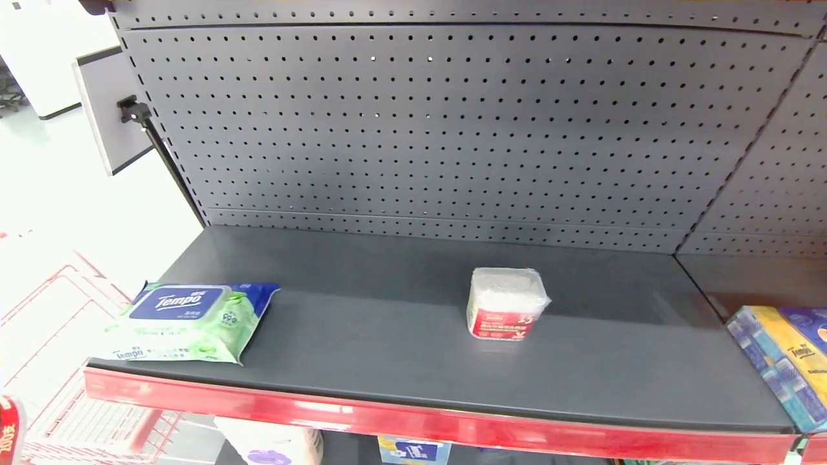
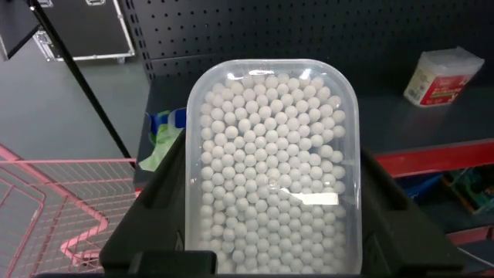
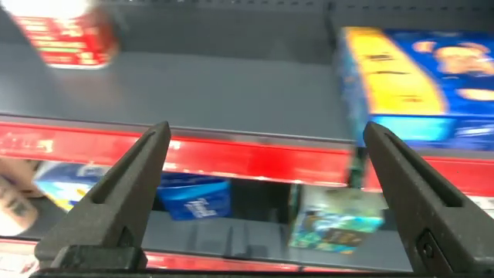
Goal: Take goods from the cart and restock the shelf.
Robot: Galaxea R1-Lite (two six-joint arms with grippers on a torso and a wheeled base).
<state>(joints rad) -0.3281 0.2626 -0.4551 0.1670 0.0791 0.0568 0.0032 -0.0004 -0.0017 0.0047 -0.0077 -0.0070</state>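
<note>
My left gripper (image 2: 274,197) is shut on a clear plastic tub of white cotton swabs (image 2: 274,147), held in the air in front of the shelf, above the red wire cart (image 2: 54,201). The grey shelf board (image 1: 400,336) carries a green and blue wet wipes pack (image 1: 190,320) at its left front. A small cotton swab box with a red label (image 1: 506,303) stands near the middle. My right gripper (image 3: 268,135) is open with nothing between its fingers, level with the shelf's red front edge (image 3: 231,150).
Blue and yellow tissue packs (image 1: 785,361) lie on the neighbouring shelf section at the right. The cart (image 1: 58,310) stands left of the shelf. More goods sit on the lower shelf (image 1: 271,445). A pegboard wall (image 1: 452,129) backs the shelf.
</note>
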